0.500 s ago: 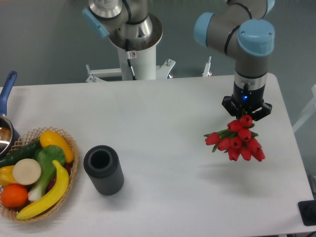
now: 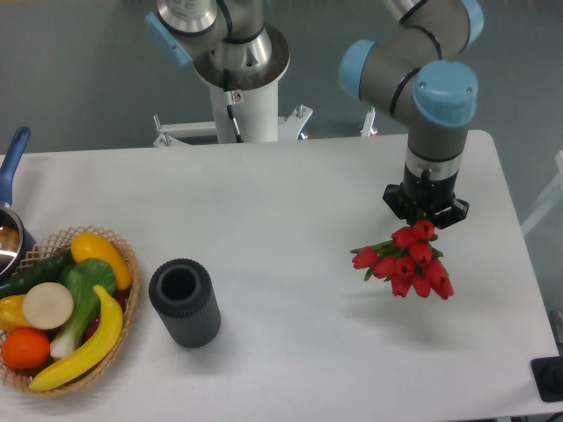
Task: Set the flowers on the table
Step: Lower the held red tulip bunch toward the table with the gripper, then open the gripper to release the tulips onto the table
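Observation:
The flowers (image 2: pixel 406 264), a small bunch of red tulip buds with green leaves, hang from my gripper (image 2: pixel 426 216) above the right part of the white table (image 2: pixel 290 202). The buds point toward the camera and a faint shadow lies on the table below them. The stems are hidden under the gripper. The gripper is shut on the bunch, and the fingers themselves are mostly hidden by the wrist and the buds.
A dark grey ribbed cylinder vase (image 2: pixel 184 301) stands left of centre. A wicker basket (image 2: pixel 123 264) of toy fruit and vegetables sits at the left edge. A pot with a blue handle (image 2: pixel 12 167) is at the far left. The robot base (image 2: pixel 242 79) stands behind the table.
The gripper has moved slightly left and toward the front with the flowers in it. The bunch has shifted the same way.

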